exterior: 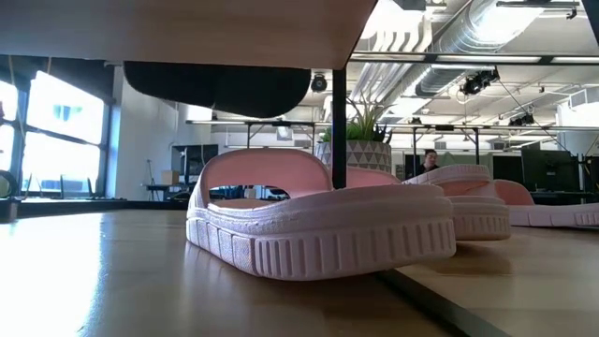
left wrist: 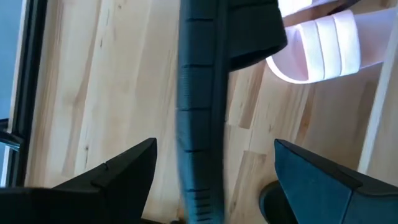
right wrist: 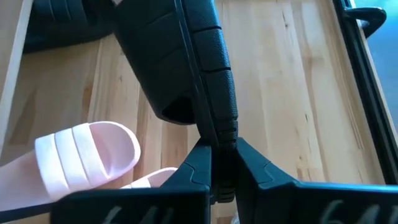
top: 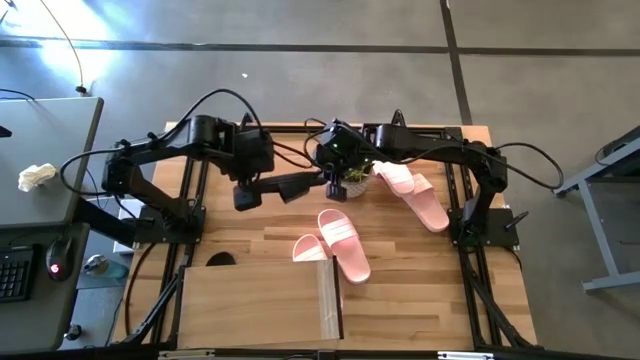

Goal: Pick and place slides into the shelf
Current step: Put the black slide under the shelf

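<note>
A black slide (top: 290, 187) hangs on edge over the table's far middle, between my two grippers. My right gripper (top: 335, 185) is shut on one end of it. My left gripper (left wrist: 214, 180) is open, and its fingers stand on either side of the slide's other end (left wrist: 199, 124) with a gap on each side. Two pink slides (top: 335, 243) lie soles down at the table's middle, just beyond the shelf (top: 260, 300). Two more pink slides (top: 415, 195) lie at the far right. Another black slide (top: 220, 258) peeks out at the shelf's far edge. My right gripper pinches the sole's ribbed rim (right wrist: 219, 134) at the slide's end nearest it, between its two fingers. The fingers come slanting down from the table's far right. The slide is lifted clear of the table, turned on edge, and reaches away from the fingers toward my left gripper.
A small potted plant (top: 355, 182) stands right by my right gripper at the far middle. The shelf fills the near middle, and its top panel (exterior: 187, 28) shows overhead in the low view. Bare wood lies at the near right (top: 430, 300).
</note>
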Controlling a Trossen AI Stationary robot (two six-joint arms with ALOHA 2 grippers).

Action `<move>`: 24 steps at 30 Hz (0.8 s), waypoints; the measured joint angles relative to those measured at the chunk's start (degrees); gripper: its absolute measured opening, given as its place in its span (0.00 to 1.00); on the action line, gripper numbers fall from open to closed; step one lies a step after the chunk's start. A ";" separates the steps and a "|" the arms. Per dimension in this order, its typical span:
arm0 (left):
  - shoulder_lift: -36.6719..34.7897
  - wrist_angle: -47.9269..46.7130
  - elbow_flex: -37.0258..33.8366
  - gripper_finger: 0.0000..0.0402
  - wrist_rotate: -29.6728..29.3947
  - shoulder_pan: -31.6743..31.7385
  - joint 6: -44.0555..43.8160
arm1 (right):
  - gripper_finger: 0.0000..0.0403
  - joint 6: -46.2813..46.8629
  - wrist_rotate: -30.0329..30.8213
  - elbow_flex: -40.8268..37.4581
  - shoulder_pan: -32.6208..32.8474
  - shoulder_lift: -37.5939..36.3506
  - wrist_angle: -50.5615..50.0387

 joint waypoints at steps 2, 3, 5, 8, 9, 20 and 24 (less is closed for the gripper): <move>0.72 -0.05 0.00 0.76 -0.53 -0.02 0.07 | 0.01 -0.83 -0.01 0.02 0.03 0.00 0.25; 1.05 -0.03 0.00 0.76 -0.71 -0.02 0.09 | 0.01 -0.88 0.05 0.02 0.16 0.00 0.31; 1.96 -0.05 0.00 0.76 -0.83 -0.04 0.22 | 0.01 -0.91 0.33 0.02 0.38 0.00 0.26; 3.18 -0.03 -0.02 0.75 -1.89 -0.02 0.69 | 0.01 -0.88 0.13 0.02 0.44 0.00 0.24; 3.55 -0.02 -0.02 0.74 -2.43 -0.02 0.71 | 0.01 -0.88 0.13 0.02 0.43 0.00 0.24; 5.02 -0.03 -0.02 0.56 -3.68 -0.02 1.70 | 0.01 -0.99 1.94 0.04 0.39 -0.13 -0.65; 5.02 -0.03 -0.02 0.41 -3.63 -0.02 1.68 | 0.02 -0.99 2.11 0.04 0.37 -0.53 -0.22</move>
